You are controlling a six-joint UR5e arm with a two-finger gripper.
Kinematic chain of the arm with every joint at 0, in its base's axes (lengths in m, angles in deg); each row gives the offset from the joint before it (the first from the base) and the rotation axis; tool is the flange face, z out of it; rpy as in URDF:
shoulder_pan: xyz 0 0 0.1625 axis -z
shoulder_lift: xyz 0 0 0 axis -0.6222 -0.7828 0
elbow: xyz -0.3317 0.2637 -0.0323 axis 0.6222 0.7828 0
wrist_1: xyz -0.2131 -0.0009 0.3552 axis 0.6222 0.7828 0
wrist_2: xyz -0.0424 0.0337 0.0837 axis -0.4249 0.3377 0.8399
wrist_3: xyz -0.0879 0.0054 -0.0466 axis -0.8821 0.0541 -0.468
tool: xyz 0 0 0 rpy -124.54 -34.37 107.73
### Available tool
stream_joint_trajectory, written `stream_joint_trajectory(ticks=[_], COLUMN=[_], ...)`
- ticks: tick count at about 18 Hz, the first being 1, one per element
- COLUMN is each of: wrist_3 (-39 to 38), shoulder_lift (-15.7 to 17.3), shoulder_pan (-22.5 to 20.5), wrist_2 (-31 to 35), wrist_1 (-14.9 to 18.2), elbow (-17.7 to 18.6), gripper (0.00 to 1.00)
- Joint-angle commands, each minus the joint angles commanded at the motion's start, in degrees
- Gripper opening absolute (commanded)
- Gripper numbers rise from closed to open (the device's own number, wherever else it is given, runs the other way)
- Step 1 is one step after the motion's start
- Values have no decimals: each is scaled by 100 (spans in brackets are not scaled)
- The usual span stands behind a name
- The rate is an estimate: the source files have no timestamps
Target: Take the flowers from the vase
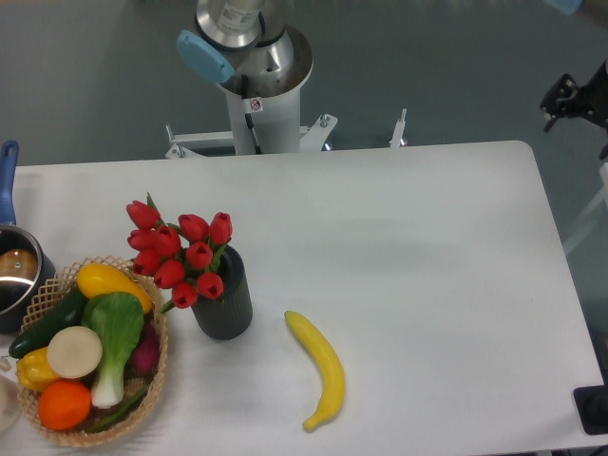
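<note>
A: Where are the flowers [179, 255] seen?

B: They are seated in the vase [225, 302], which is stood upright on the white surface [399, 247], toward its left side. The red buds are spread up and to the left of the vase's mouth, and part of the dark ribbed wall is covered by them.

A: What is placed around the vase?

B: A woven basket [57, 432] filled with produce is set just to its left, and the lowest buds are hung close over the basket's rim. A yellow banana [321, 366] is laid to the right, apart from the vase. A metal pot [17, 275] with a blue handle is cut off by the left edge.

A: And the end effector?

B: It is partly caught in the view, at the right edge near the top. The arm's base column [255, 71] is seen beyond the far edge of the surface, and the jaws are set fully open. The flowers are touched by nothing but the vase.
</note>
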Motion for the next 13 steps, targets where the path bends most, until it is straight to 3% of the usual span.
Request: stream_joint_trajectory(ticks=[6, 8, 11, 13], wrist_3=[44, 0, -332, -1086], shoulder_lift=[184, 421, 816, 1063], shoulder_pan=[158, 211, 237, 220], wrist_2=[-501, -528, -834, -879], wrist_1=[-26, -113, -1034, -1291], elbow=[192, 726, 1658, 2064], gripper=[100, 100, 100, 100])
